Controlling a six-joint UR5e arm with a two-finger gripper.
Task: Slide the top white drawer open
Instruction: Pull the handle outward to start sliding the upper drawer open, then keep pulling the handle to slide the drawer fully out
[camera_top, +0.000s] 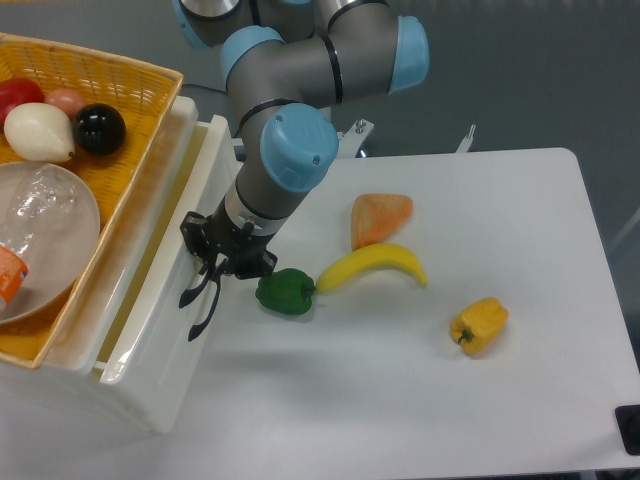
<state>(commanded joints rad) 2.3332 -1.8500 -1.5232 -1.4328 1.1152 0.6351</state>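
- Camera view from above: the top white drawer is being shown at the table's left edge, pulled partly out of its cabinet, so that a narrow gap into the tray is being exposed.
- Its glossy white plastic front is being lit from above, and the gripper's curved black fingers are being held at that front.
- The gripper is being held at the drawer front; whether its fingers are clamped on it cannot be told.
- A woven yellow basket with round items and a pale bowl is being carried on the cabinet top.
- A green pepper, a banana, an orange wedge and a yellow pepper are being displayed on the table.
- No brand, label or writing is being made readable.
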